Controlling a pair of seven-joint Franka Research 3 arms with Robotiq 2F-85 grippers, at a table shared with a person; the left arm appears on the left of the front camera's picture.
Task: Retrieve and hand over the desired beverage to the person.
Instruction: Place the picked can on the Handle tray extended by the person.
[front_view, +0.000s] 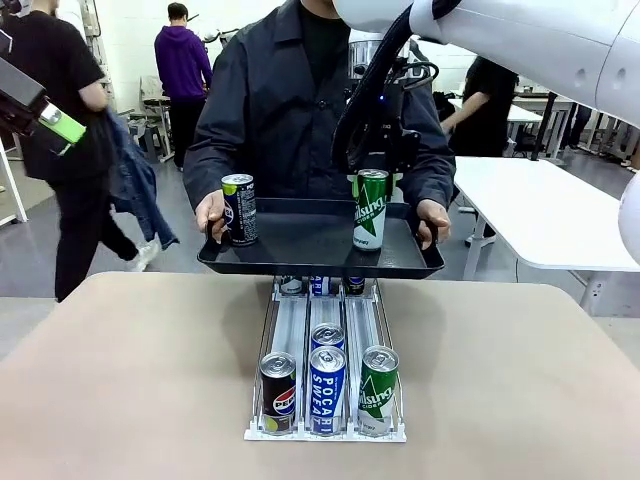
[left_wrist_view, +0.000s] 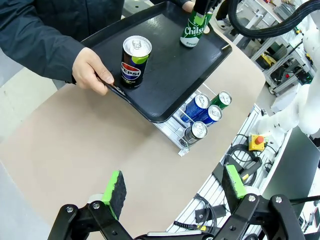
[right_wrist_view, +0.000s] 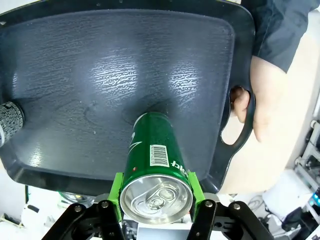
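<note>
Right gripper (right_wrist_view: 156, 192): pads set against the green can (right_wrist_view: 152, 150), grip not discernible.
Left gripper (left_wrist_view: 175, 187): spread, nothing held.
Tray (front_view: 300, 235): held by the person (front_view: 290, 100).

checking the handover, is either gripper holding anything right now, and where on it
The right gripper has its pads on either side of the green can just below its top rim, can standing on the tray; grip or release cannot be told. The left gripper is open and empty.

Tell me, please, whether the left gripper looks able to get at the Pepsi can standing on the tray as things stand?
Probably yes: the left gripper hangs open above the table, and the Pepsi can stands alone on the tray; the person's hand grips the rim just beside it.
</note>
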